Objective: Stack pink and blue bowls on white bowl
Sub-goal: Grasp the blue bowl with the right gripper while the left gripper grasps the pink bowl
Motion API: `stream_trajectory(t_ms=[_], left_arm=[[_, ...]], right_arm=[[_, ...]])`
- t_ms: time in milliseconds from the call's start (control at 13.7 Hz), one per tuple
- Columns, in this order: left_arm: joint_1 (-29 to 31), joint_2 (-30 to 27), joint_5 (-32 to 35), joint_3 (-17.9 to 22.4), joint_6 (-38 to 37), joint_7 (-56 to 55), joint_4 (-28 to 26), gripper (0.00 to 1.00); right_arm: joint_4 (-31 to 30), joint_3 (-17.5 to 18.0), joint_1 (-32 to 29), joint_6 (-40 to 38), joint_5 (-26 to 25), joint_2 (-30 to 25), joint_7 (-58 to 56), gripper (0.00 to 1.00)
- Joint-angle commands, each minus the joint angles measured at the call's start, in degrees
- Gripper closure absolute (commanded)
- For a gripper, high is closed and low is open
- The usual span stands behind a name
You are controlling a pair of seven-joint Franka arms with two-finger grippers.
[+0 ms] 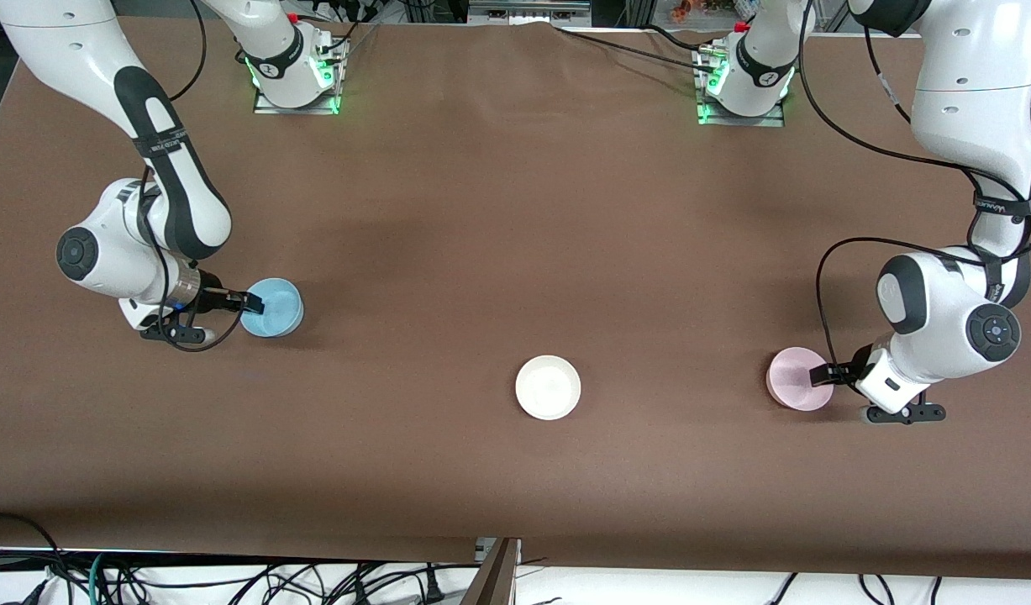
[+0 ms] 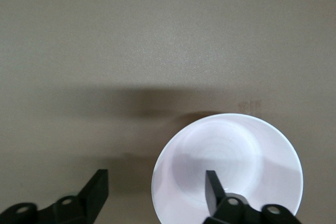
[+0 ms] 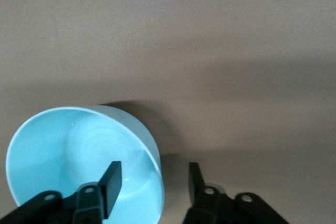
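The white bowl (image 1: 549, 387) sits on the table's middle, toward the front camera. The light blue bowl (image 1: 273, 307) stands toward the right arm's end, farther from the camera than the white bowl. My right gripper (image 1: 250, 304) is open and straddles its rim: in the right wrist view one finger (image 3: 111, 184) is inside the blue bowl (image 3: 63, 156), the other outside, gripper (image 3: 153, 183). The pale pink bowl (image 1: 796, 378) stands toward the left arm's end. My left gripper (image 1: 822, 376) is open astride its rim; one finger (image 2: 212, 190) is inside the pink bowl (image 2: 247, 150), gripper (image 2: 155, 190).
The brown table (image 1: 515, 210) carries only the three bowls. The arm bases (image 1: 297, 76) stand along its edge farthest from the camera. Cables hang below the table's near edge (image 1: 229, 580).
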Motion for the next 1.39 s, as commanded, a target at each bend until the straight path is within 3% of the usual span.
stream_trajectory(t_ms=[0,146,293,366,585,1098,1317], left_arm=[[-0.39,-0.20,2.11,0.34,0.93,-0.03,-0.98,0.27],[-0.39,-0.20,6.06,0.25,0.93,-0.03,-1.16,0.32],[-0.39,-0.29,6.16,0.17,0.84,0.14,-1.25,0.34],[-0.39,-0.29,6.16,0.08,0.76,0.32,-1.25,0.36],[-0.04,-0.55,5.90,-0.36,0.58,1.46,-1.87,0.40],[-0.12,-0.90,5.54,-0.89,0.14,1.55,-2.04,0.53],[-0.21,-1.17,5.54,-1.24,-0.73,1.64,-2.04,0.58]], right_arm=[[-0.32,0.52,-0.43,0.62,1.52,-0.29,-1.47,0.56],[-0.32,0.52,-0.43,0.62,1.52,-0.29,-1.47,0.65],[-0.23,0.52,-0.43,0.45,1.52,-0.37,-1.47,0.83],[-0.23,0.52,-0.43,0.36,1.52,-0.37,-1.82,0.87],[0.03,0.52,-0.43,-0.08,1.52,-0.46,-4.18,0.94],[1.35,0.96,-0.43,-1.22,1.52,-0.90,-4.63,0.99],[3.89,0.96,-0.43,-6.13,1.52,-0.90,-4.28,1.00]])
